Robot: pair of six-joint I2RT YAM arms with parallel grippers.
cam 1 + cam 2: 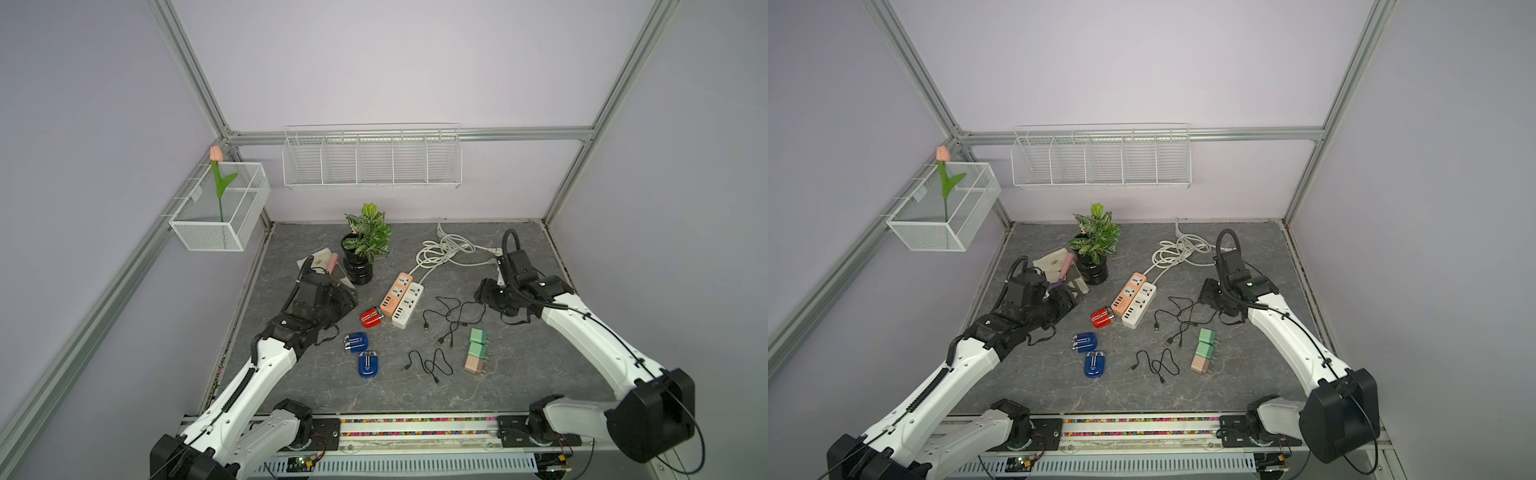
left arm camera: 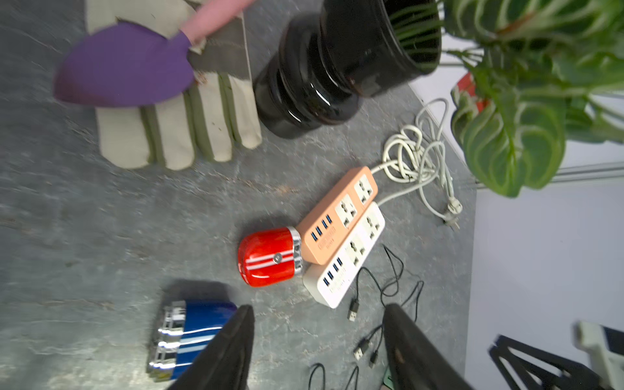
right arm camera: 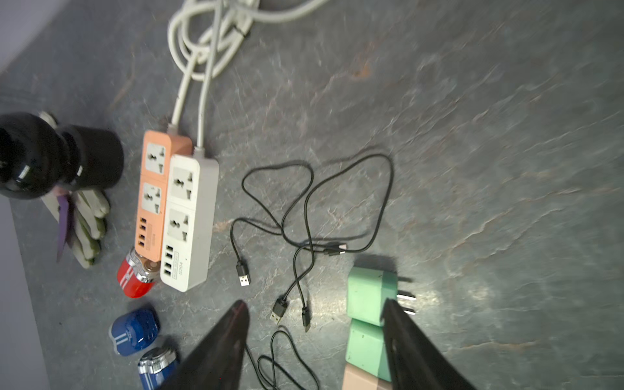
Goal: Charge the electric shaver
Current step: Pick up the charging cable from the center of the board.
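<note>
setup, both top views: three small shavers lie on the left half of the table (image 1: 519,374). the red shaver (image 1: 371,318) has its chrome head touching the usb end of the orange power strip (image 1: 397,293). the two blue shavers (image 1: 356,342) sit just beside each other, nearer the robot's base. the white power strip (image 1: 407,304) lies flush alongside the orange one, both usb rows facing the shavers.

supplies on the right half: black usb cables (image 1: 453,320) loose and looped, none plugged in at either end; wall adapters (image 1: 478,336) stacked in a short row, prongs outward.

left gripper (image 2: 318,309): jaws apart, nothing between them, released. it hangs over the shaver side, near the plant pot (image 1: 357,266) and the glove (image 2: 175,135).

right gripper (image 3: 314,302): jaws also spread and empty, poised above the cable ends and the green adapters.

reading: the layout splits the work. the left arm is placed to take a shaver, the right to take a cable plug. charging not started.

caveat: the shavers' charge ports are too small to make out, so which cable end fits is unsettled.
</note>
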